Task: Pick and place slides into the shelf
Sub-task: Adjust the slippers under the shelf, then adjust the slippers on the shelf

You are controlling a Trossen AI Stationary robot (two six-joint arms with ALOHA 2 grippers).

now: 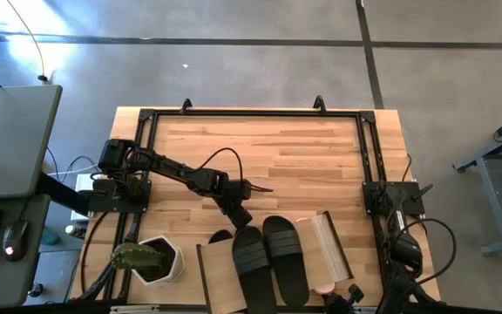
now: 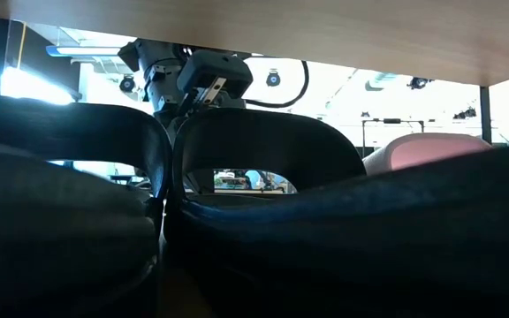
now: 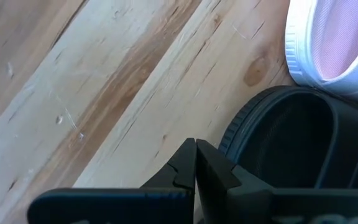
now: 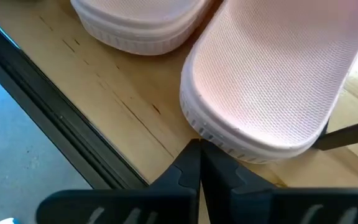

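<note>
The left end effector [image 1: 244, 218], fingers pressed together and empty, is being held just behind a black slide [image 1: 248, 264] lying in the shelf [image 1: 219, 277]. The slide is apparently being nudged deeper; the next move is judged a gentle forward push.

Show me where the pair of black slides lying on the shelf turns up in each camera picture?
High view: black slides bottom centre, on the shelf.
Low view: they fill the foreground, straps arching across.
Left wrist view: one black slide beside the shut left gripper.
Right wrist view: not in it; only pink-and-white slides.
Shared landmark: the light-wood table.
</note>
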